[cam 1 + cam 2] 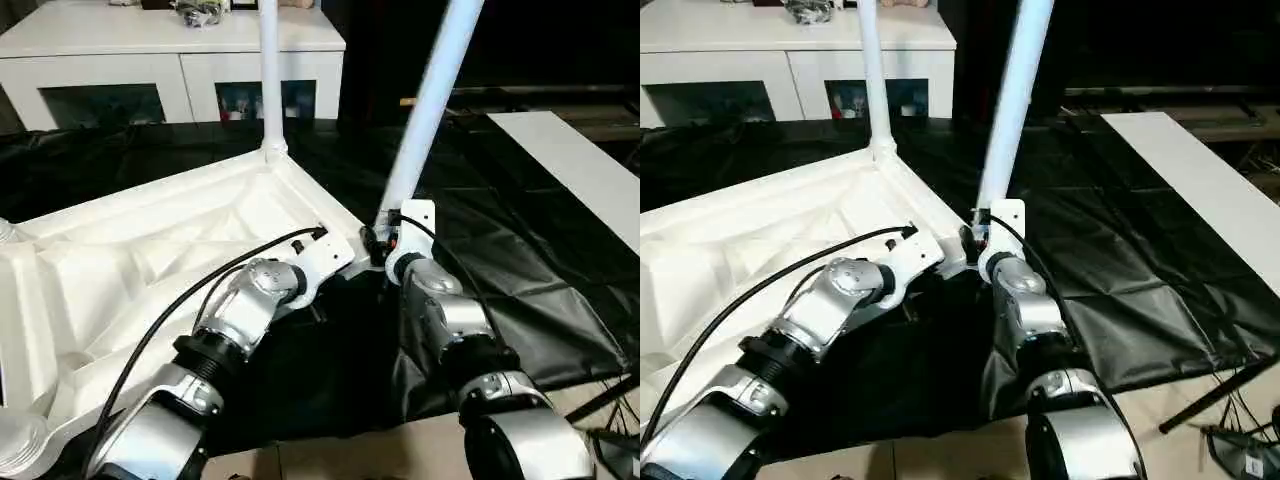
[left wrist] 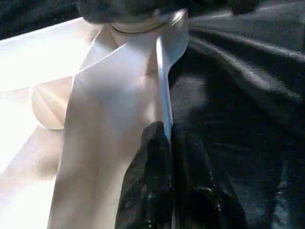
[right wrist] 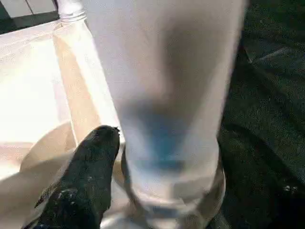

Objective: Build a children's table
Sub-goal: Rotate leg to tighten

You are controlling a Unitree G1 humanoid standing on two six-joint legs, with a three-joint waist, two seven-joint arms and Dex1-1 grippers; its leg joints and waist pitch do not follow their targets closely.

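The children's table top (image 1: pixel 150 250) lies upside down on a black cloth, ribbed underside up. One white leg (image 1: pixel 270 80) stands upright in the far corner socket. A second leg (image 1: pixel 430 110) rises from the near right corner, leaning to the right. My left gripper (image 2: pixel 169 131) is shut on the thin rim of the table top (image 2: pixel 109 95) just beside that corner. My right gripper (image 3: pixel 190 162) is open at the base of the leaning leg (image 3: pixel 167 71), which stands between its jaws. One black finger (image 3: pixel 81 186) lies close against the leg.
A white cabinet with glass doors (image 1: pixel 170 50) stands behind the work. The black cloth (image 1: pixel 500 260) covers a raised work table, and a long white board (image 1: pixel 570 160) lies at the right. A round corner socket (image 1: pixel 20 440) shows at the near left. Cables and a stand leg (image 1: pixel 610 400) lie at the bottom right.
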